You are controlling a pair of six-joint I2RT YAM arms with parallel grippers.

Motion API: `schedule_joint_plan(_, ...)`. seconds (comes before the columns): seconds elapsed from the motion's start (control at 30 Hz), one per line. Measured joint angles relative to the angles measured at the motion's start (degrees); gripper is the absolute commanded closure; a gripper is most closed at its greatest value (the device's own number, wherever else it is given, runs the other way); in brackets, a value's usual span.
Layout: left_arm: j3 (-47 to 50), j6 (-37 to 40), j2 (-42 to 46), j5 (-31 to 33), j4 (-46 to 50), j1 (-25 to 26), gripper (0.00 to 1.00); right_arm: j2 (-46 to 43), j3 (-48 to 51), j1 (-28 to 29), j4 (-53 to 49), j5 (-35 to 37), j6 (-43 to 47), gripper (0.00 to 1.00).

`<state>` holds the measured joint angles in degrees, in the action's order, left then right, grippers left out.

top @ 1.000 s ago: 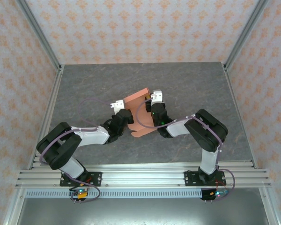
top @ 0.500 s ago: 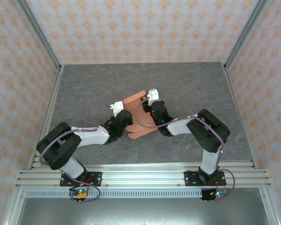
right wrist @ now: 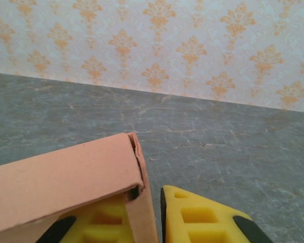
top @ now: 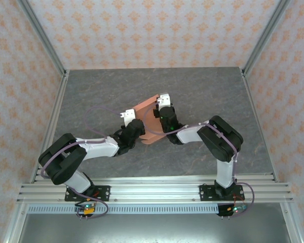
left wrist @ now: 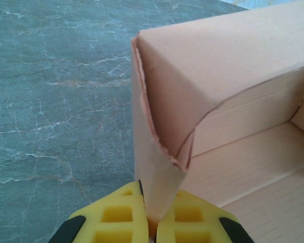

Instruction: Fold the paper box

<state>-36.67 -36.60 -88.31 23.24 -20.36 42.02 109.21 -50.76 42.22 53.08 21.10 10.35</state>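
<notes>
The left gripper (top: 129, 120) pinches a raised corner flap of the paper box (top: 147, 117) between its yellow pads (left wrist: 116, 223). The box sits at the middle of the table (top: 207, 96), between both grippers, with its long axis running roughly near to far. The right gripper (top: 163, 103) is closing on the box's far right wall.

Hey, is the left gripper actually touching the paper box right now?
Touching. The left wrist view shows the left gripper with both yellow fingers pressed against a flap of the paper box, which is pinched between them.
</notes>
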Motion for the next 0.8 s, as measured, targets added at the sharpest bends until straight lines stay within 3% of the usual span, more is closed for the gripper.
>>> schedule_joint_plan(0.2, -0.04, -0.02, -0.02, -0.02, 0.04, 0.02, 1.00, 0.24, 0.00, 0.50, -0.76, 2.29, -0.76, 0.83)
schedule_joint_plan(0.47, -0.87, -0.02, -0.02, 1.05, 2.51, 1.29, 1.00, -4.13, 3.28, -0.15, -3.72, -0.57, -2.82, 0.66)
schedule_joint_plan(0.63, -2.67, -0.07, -0.02, 1.97, 4.48, 1.49, 1.00, -10.73, 7.41, -3.13, -6.67, -8.61, -3.02, 0.55)
schedule_joint_plan(0.8, -5.35, -2.29, -0.02, 2.80, 8.76, 1.81, 1.00, -16.96, 11.72, -9.22, -11.37, -25.27, -2.05, 0.47)
